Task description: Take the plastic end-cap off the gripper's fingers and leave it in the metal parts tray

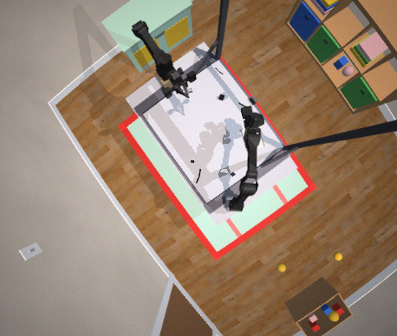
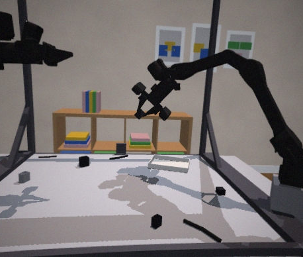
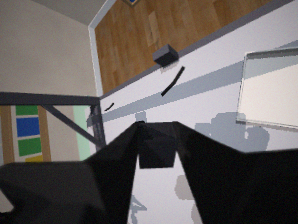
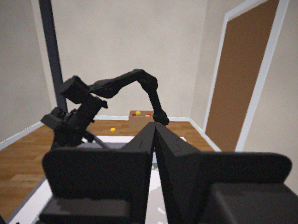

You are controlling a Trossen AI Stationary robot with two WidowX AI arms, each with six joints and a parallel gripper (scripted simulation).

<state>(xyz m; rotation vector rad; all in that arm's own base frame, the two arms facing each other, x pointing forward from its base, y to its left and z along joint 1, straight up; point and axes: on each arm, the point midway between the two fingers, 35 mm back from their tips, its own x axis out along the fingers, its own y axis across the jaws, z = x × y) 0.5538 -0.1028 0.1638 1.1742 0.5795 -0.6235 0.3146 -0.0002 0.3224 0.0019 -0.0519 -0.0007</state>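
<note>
With the right gripper (image 1: 187,94) (image 2: 72,54) (image 4: 153,126) bare and closed, our left one (image 1: 245,114) (image 2: 139,114) (image 3: 157,130) is gripping the cap (image 2: 139,114) (image 3: 157,154) up in the air. We're on transfer now, so next we'd line up above the tray (image 1: 261,140) (image 2: 169,169) (image 3: 241,90), lower and release.

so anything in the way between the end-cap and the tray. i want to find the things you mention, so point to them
Nothing visible stands between the end-cap (image 2: 139,114) (image 3: 157,154) and the tray (image 2: 168,169) (image 3: 241,95); the dark strip (image 1: 244,105) (image 2: 118,157) (image 3: 173,82) lies off to the tray's side.

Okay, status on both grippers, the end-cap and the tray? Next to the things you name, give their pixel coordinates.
Left gripper (image 2: 139,114) (image 3: 157,145): shut on end-cap (image 3: 157,153), above table. Right gripper (image 2: 72,54) (image 4: 155,125): shut, bare. Parts tray (image 2: 169,163) (image 3: 270,90): nothing visible inside; cap not yet delivered.
</note>
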